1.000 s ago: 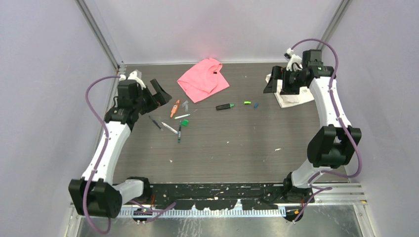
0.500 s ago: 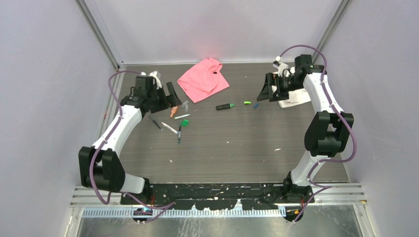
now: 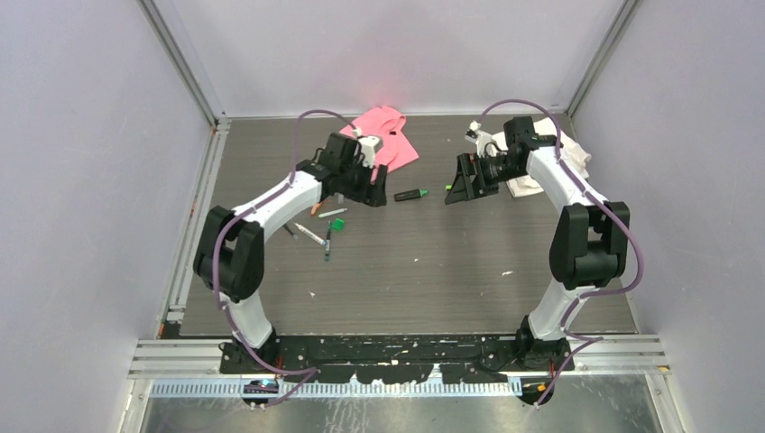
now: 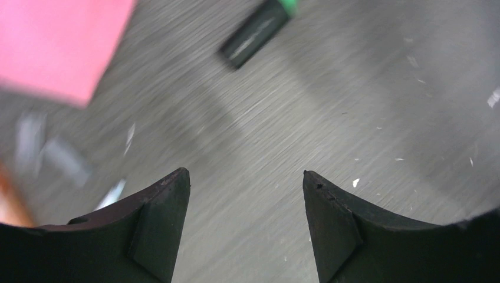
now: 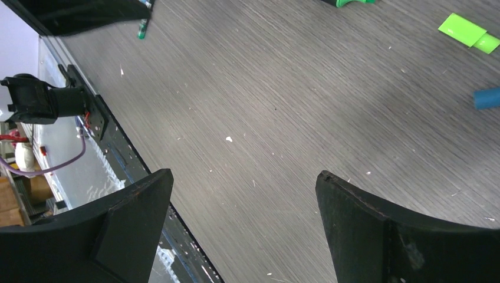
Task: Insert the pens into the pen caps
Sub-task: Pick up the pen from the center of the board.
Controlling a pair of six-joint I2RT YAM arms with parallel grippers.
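Observation:
My left gripper (image 3: 370, 191) is open and empty over the table, just left of the stubby black highlighter (image 3: 410, 194), which lies ahead of the fingers in the left wrist view (image 4: 255, 32). My right gripper (image 3: 460, 185) is open and empty just right of the highlighter. A bright green cap (image 5: 469, 32) and a blue cap (image 5: 488, 98) lie on the table to its right in the right wrist view. A white pen (image 3: 332, 214), another white pen (image 3: 308, 233) and a dark green pen (image 3: 327, 244) lie left of centre. An orange pen (image 3: 315, 207) is partly hidden by the left arm.
A pink cloth (image 3: 390, 135) lies at the back behind the left gripper, also in the left wrist view (image 4: 59, 41). A white cloth (image 3: 528, 185) lies at the back right under the right arm. White specks dot the table. The near rail (image 5: 118, 141) shows in the right wrist view.
Both arms have swung inward toward the table's middle. The left gripper moved right past the pen group to the highlighter; the right gripper moved left off the white cloth to the caps.

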